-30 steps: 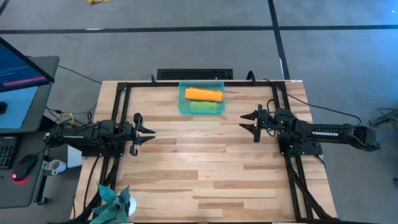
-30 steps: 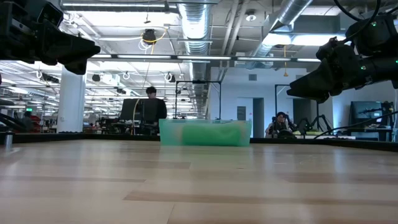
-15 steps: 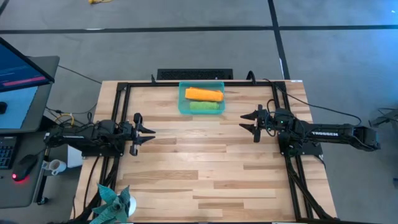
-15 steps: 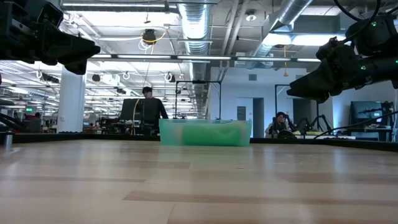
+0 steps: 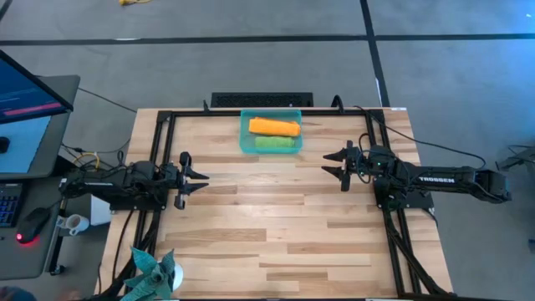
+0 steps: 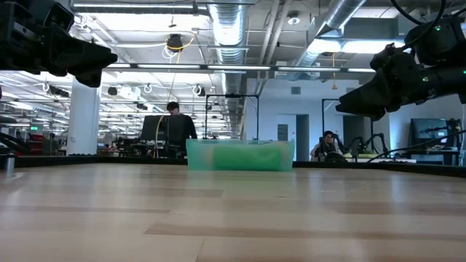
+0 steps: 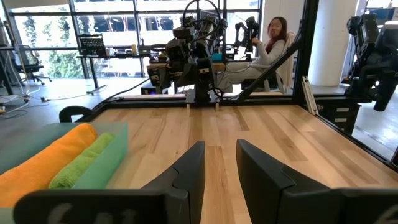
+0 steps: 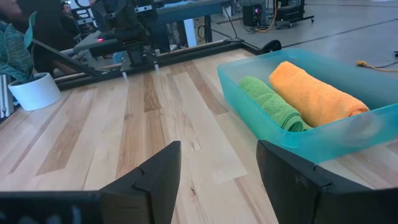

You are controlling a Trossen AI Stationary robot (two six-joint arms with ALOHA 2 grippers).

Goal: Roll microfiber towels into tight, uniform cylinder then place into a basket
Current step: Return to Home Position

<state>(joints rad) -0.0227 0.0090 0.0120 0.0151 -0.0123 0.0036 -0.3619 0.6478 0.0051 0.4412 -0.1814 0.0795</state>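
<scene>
From above, my left claw (image 5: 201, 181) hangs at mid-left over the table (image 5: 276, 234), fingers spread. My right claw (image 5: 328, 164) faces it from right of centre, also spread. The basket (image 5: 244, 134) sits at top centre, with the rolled orange towel (image 5: 274, 127) uppermost and the rolled green towel (image 5: 275, 143) touching below it.

At table level, the basket (image 6: 240, 156) stands at centre. My left claw (image 6: 95, 62) is upper left, my right claw (image 6: 357, 102) upper right, both off the wood.

Past my left fingers (image 7: 189, 168), parted over bare wood, the basket (image 7: 115, 155) shows lower left with both rolls.

Past my right fingers (image 8: 158, 174), wide apart, the basket (image 8: 323, 146) lies at right.
</scene>
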